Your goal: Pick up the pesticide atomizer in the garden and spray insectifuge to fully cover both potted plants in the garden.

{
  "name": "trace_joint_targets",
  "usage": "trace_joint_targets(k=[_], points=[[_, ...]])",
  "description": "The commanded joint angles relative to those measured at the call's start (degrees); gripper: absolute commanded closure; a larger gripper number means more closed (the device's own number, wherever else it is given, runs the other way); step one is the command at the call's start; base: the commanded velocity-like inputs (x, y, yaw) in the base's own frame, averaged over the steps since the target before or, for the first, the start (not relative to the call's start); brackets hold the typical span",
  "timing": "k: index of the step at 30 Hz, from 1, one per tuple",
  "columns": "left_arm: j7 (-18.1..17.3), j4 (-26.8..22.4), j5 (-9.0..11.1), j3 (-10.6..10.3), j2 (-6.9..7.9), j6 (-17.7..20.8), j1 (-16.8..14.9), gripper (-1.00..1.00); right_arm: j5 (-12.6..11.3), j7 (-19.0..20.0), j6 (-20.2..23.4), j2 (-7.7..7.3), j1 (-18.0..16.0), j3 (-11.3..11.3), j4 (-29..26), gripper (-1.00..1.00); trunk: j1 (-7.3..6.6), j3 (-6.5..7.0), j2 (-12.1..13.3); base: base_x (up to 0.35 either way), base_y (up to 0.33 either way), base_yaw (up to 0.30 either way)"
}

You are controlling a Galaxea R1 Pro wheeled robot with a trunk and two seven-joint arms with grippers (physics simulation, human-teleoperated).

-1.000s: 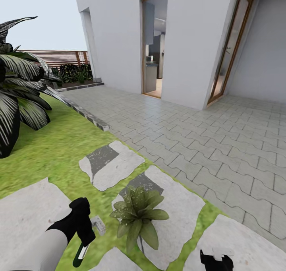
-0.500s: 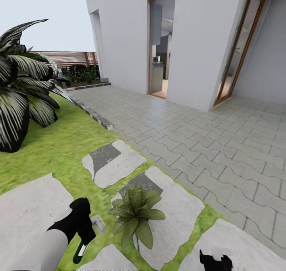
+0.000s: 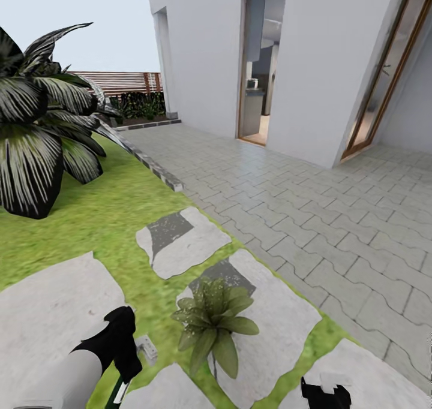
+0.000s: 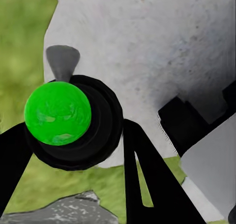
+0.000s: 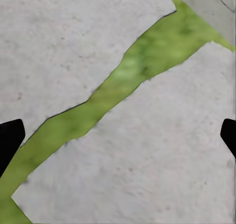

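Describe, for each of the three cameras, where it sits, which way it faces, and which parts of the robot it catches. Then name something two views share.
Head: high up, facing forward and down over lawn, potted plant, paving; left gripper and right gripper show.
Left wrist: looks along its fingers, shut on the pesticide atomizer.
Right wrist: faces down at stepping stones; fingertips at the edges.
Shared: head and left wrist views both show the atomizer.

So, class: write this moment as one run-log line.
left gripper: shut on sprayer | right gripper: open above stepping stones | potted plant: on stone, beside left gripper | lawn: striped bush
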Motion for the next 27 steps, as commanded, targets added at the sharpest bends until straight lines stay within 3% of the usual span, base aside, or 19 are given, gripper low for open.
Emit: trace_joint_targets(k=[1, 3, 7, 11, 18, 22, 27], points=[[-0.39, -0.60, -0.26, -0.04, 0.03, 0.46, -0.02, 1.00, 0.60, -0.19, -0.20, 0.01, -0.06, -0.34, 0.11, -1.00, 0.00, -0.05, -0.02, 0.105, -0.229, 0.008], [-0.29, -1.43, -0.26, 0.15, 0.04, 0.46, -0.02, 1.00, 0.60, -0.19, -0.24, -0.01, -0.06, -0.34, 0.10, -1.00, 0.00, -0.06, -0.02, 0.100, -0.240, 0.004], [0.36, -2.92, -0.26, 3.72, -0.01, 0.38, -0.02, 1.00, 0.60, -0.19, -0.25, -0.07, -0.06, -0.34, 0.07, -1.00, 0.00, -0.06, -0.02, 0.032, -0.250, 0.001], [4.21, -3.23, -0.22, 6.48, -0.16, -0.03, -0.02, 1.00, 0.62, -0.18, -0.24, -0.08, -0.06, -0.34, 0.07, -1.00, 0.00, -0.04, -0.02, 0.003, -0.251, 0.000], [5.24, -3.09, 1.75, 6.83, 0.02, -0.06, -0.02, 1.00, 0.67, -0.18, -0.26, -0.08, -0.06, -0.34, 0.07, -1.00, 0.00, 0.46, -0.02, 0.000, -0.114, 0.072], [5.99, -2.90, 1.98, 7.15, 0.91, -0.16, 0.03, 1.00, 0.61, -0.18, -0.27, -0.08, -0.06, -0.34, 0.07, -1.00, 0.00, 0.77, -0.02, 0.000, -0.003, 0.158], [12.28, -2.42, 2.07, 7.74, 1.19, -0.40, 2.49, 1.00, 0.66, -0.18, -0.25, -0.09, -0.06, -0.31, 0.07, -1.00, 0.00, 1.10, -0.02, 0.000, 0.000, 0.147]])
